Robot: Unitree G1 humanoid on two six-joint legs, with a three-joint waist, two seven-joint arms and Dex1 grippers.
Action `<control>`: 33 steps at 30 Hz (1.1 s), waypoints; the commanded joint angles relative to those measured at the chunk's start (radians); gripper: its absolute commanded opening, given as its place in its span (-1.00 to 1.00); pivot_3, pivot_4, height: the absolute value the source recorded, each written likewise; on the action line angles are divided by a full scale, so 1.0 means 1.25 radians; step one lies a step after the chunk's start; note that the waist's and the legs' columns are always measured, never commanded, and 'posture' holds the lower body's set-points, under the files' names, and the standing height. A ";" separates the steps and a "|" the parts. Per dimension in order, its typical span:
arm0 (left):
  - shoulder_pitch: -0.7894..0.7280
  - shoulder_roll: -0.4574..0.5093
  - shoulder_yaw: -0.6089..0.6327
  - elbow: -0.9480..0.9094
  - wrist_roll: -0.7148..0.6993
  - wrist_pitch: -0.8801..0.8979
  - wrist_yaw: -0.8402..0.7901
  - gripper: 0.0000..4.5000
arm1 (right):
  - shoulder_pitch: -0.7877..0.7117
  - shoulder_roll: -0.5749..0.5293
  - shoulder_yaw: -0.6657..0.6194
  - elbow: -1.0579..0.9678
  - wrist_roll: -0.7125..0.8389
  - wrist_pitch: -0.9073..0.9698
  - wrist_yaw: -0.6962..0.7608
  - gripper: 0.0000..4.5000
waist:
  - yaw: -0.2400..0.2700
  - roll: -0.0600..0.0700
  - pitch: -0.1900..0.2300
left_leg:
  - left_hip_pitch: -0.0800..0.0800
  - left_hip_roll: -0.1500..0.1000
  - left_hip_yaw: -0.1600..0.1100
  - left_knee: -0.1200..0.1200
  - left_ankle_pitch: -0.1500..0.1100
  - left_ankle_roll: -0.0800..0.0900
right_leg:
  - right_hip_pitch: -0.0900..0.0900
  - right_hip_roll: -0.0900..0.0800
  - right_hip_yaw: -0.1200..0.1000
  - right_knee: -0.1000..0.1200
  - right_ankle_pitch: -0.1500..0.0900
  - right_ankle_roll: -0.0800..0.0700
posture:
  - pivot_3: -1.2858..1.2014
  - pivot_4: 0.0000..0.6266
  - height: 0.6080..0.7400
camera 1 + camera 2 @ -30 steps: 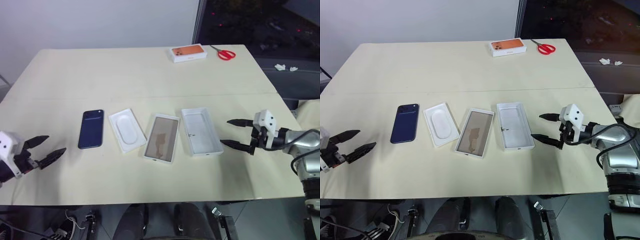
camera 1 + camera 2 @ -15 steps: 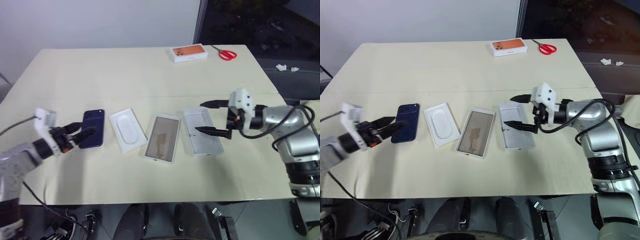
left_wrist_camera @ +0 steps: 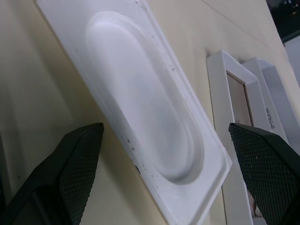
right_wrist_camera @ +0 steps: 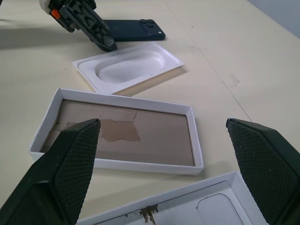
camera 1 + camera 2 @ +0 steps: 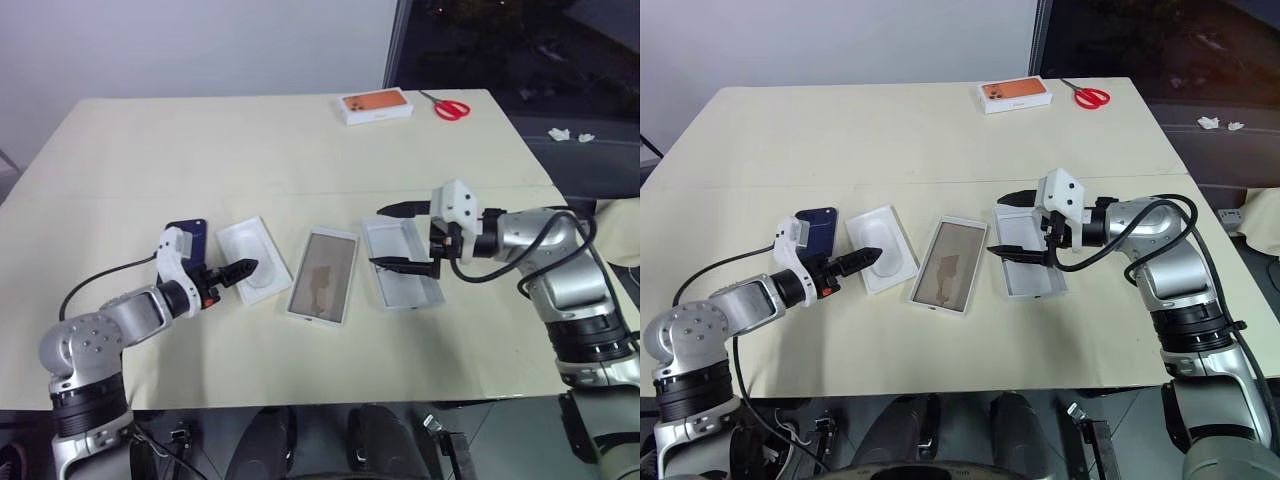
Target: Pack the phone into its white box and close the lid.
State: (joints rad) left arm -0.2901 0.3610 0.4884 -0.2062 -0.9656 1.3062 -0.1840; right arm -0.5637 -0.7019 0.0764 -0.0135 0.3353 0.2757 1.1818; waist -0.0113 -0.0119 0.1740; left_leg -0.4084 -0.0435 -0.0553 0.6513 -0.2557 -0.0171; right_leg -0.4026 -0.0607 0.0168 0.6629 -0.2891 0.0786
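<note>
The dark navy phone [image 5: 188, 234] lies flat at the left of a row, partly covered by my left arm. To its right lies a white tray with an oval recess [image 5: 256, 261], then the white box [image 5: 323, 277] with its brownish floor bare, then the lid [image 5: 405, 272] lying inside up. My left gripper [image 5: 240, 269] is open, low over the tray's near edge, and points right. My right gripper [image 5: 392, 236] is open above the lid and points left toward the box. The right wrist view shows the box [image 4: 123, 129], the tray [image 4: 129, 68] and the phone [image 4: 133, 29].
An orange-topped box [image 5: 377, 105] and red scissors [image 5: 452, 108] lie at the table's far edge. A seam [image 5: 300, 192] crosses the table behind the row. The wide cream tabletop [image 5: 200, 140] lies behind the row.
My left gripper swung right, from the table's left edge past the phone to over the tray, and rolled. My right gripper moved left from beside the lid to above it. Both stayed open.
</note>
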 commanded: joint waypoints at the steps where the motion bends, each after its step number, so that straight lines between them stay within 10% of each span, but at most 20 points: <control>1: -0.009 -0.024 0.022 0.019 -0.005 -0.008 0.042 1.00 | -0.010 0.004 -0.016 -0.009 0.003 -0.018 -0.007 1.00 | 0.000 0.000 0.000 | 0.000 0.000 0.000 0.000 0.000 0.000 | 0.000 0.000 0.000 0.000 0.000 0.000 | 0.03 -0.52 1.00; 10: -0.005 -0.137 0.017 0.082 -0.013 -0.088 0.063 1.00 | 0.005 0.009 -0.018 -0.034 0.006 -0.015 -0.025 1.00 | 0.011 0.000 -0.001 | 0.001 -0.001 0.000 0.000 0.000 -0.001 | 0.002 0.000 0.000 0.000 0.000 0.000 | 0.03 -0.52 1.00; 14: -0.001 -0.144 0.030 0.102 -0.030 -0.098 0.075 0.45 | 0.007 0.006 -0.020 -0.039 0.008 -0.014 -0.029 1.00 | 0.018 0.000 -0.001 | 0.001 -0.001 0.000 0.001 0.000 -0.001 | 0.003 0.000 0.000 -0.001 0.000 0.000 | 0.03 -0.52 1.00; 20: 0.008 -0.135 0.035 0.117 -0.050 -0.099 0.082 -0.95 | 0.010 0.002 -0.023 -0.040 0.007 -0.015 -0.034 1.00 | 0.019 0.002 -0.002 | 0.002 -0.001 0.000 0.000 0.000 -0.001 | 0.003 -0.001 0.000 -0.001 0.000 0.000 | 0.03 -0.52 1.00; 33: 0.000 -0.119 0.078 0.143 -0.157 -0.098 0.112 -0.98 | 0.037 0.003 -0.010 -0.064 0.018 0.012 -0.030 1.00 | 0.017 0.002 -0.002 | 0.005 -0.001 0.000 -0.001 0.000 0.000 | 0.006 0.000 0.000 -0.001 0.000 0.000 | 0.03 -0.52 1.00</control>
State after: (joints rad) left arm -0.2921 0.2095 0.5548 -0.0563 -1.1262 1.1733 -0.0677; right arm -0.5218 -0.6940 0.0712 -0.0440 0.3368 0.2814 1.1378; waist 0.0105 -0.0095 0.1716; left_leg -0.4019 -0.0445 -0.0557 0.6507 -0.2554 -0.0177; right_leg -0.3950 -0.0612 0.0165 0.6616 -0.2893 0.0786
